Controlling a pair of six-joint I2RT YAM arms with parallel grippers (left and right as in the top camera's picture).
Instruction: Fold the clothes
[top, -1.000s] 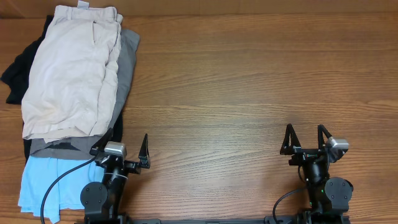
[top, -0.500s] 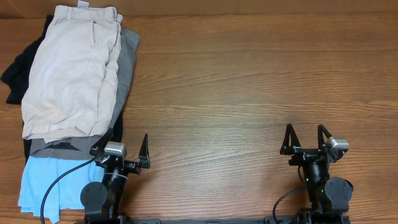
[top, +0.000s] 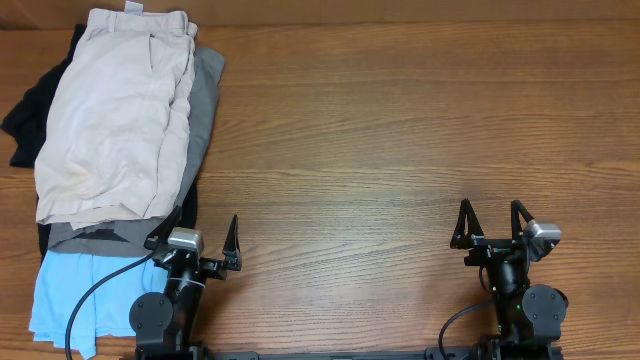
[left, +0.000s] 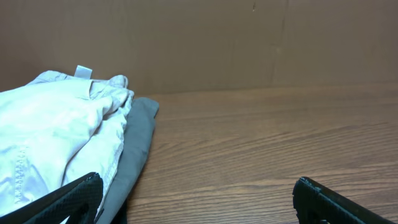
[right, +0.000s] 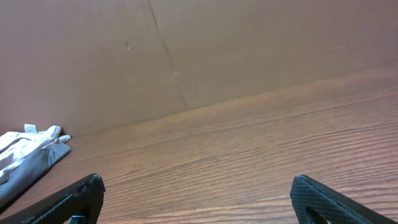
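Site: robot test bench, lab-type room | Evidence 1: left arm and right arm were mounted at the near edge of a wood-grain table | Evidence 2: a black cable ran from the left base | Evidence 3: a plain brown cardboard wall closed off the back

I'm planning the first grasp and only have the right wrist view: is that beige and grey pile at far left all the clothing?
Observer: No, a black garment lies under the beige shorts and grey shorts.
Operator: Anything more?
Observer: A light-blue garment pokes out at the pile's near end.
Operator: Left fingers ready?
Observer: The left gripper is open and empty, close by that near end.
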